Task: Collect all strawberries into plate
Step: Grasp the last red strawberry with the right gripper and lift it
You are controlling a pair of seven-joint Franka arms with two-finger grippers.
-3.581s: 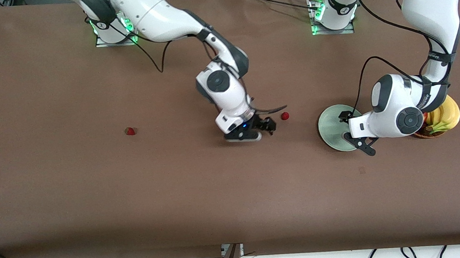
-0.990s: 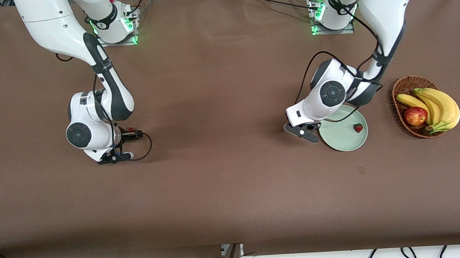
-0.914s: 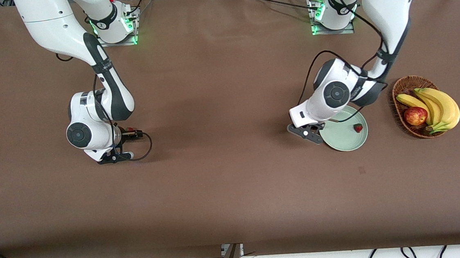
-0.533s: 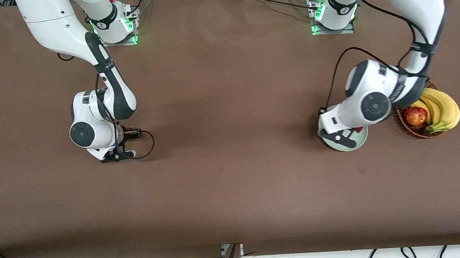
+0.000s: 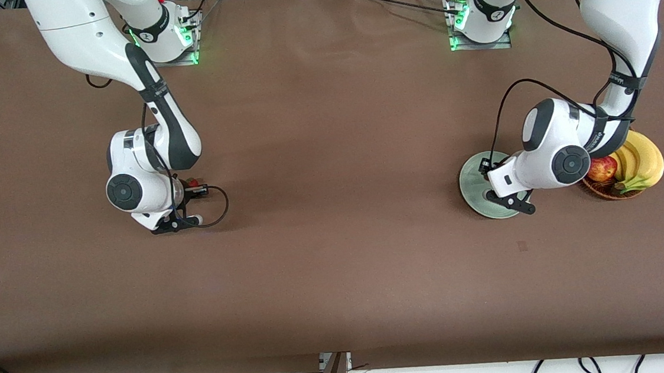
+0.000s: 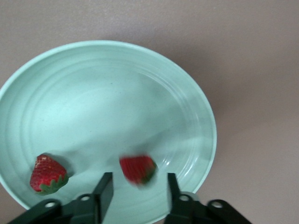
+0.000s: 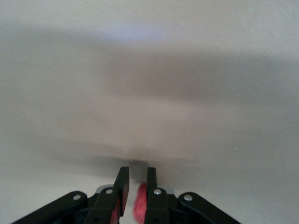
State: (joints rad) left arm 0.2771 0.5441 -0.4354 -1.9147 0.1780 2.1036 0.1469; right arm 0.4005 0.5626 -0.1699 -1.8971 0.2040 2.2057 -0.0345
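A strawberry drops between my left fingers [image 6: 135,196], parted over the plate [image 6: 187,107], while my right fingers [image 7: 135,186] pinch one low over the counter [image 5: 336,239].

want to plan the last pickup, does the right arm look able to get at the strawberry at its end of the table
Probably yes: the right gripper is already down at that strawberry, fingers shut with red showing between them. Nothing else stands around it on the table.
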